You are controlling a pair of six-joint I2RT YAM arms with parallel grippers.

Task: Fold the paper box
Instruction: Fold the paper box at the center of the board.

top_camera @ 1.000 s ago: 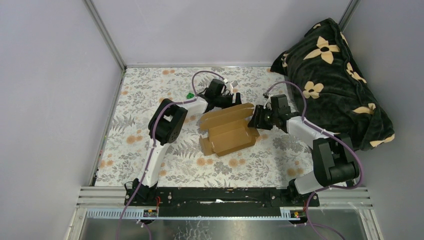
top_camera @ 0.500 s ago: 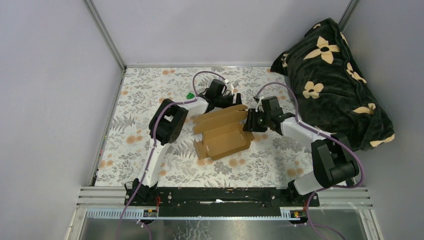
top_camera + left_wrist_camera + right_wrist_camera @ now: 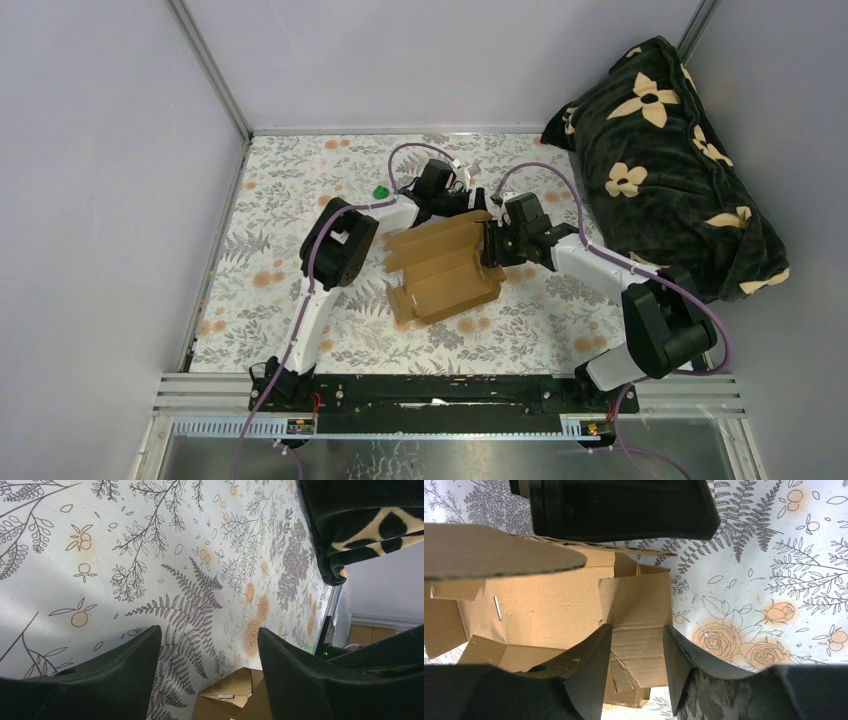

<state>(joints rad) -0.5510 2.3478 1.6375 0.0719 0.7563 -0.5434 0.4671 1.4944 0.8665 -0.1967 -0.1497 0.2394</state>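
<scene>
A brown cardboard paper box, half formed with its flaps still open, lies near the middle of a bench covered in a pale leaf-and-flower print.

The left gripper hovers at the box's far edge with its jaws spread wide. Through its own camera, only the printed bench shows between them, with a corner of the box just below.

The right gripper sits at the box's right end, close to the left one. Its jaws are parted, and a creased side flap shows in the gap between its fingers. I cannot tell whether they touch the flap.

A tiny green cube rests on the bench to the left of the left gripper, apart from the box. A black blanket with cream flowers is heaped in the far right corner.
</scene>
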